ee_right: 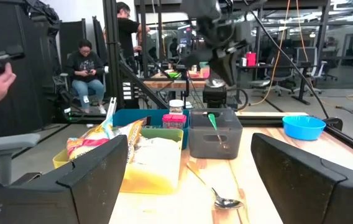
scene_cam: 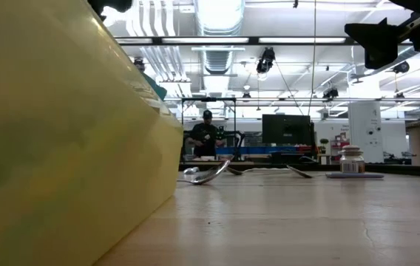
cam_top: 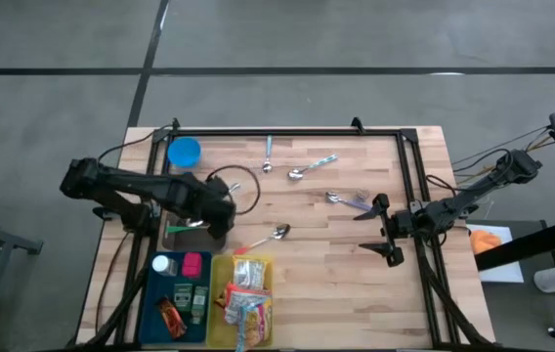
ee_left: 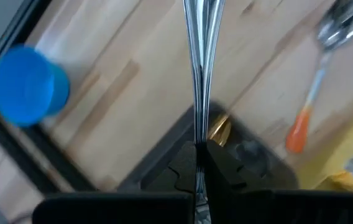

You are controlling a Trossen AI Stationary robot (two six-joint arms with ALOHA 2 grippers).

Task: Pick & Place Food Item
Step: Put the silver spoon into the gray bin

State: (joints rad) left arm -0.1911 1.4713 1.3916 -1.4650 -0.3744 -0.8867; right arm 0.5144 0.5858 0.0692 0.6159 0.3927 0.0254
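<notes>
My left end effector (ee_left: 199,163) is clamped shut on a metal utensil handle (ee_left: 200,56) above the grey bin (cam_top: 182,235), while my right end effector (cam_top: 383,230) hangs wide open over the bench (cam_top: 336,284), holding nothing.

Wooden table (cam_top: 336,264): blue bowl (cam_top: 184,152), scattered spoons (cam_top: 312,167), grey bin (cam_top: 182,236), blue tray (cam_top: 182,298), yellow bin (cam_top: 221,293), possibly snack-filled.

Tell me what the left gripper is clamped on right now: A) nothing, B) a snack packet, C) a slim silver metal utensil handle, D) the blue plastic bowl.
C: in the left wrist view the left gripper is shut on a slim silver metal utensil handle.
</notes>
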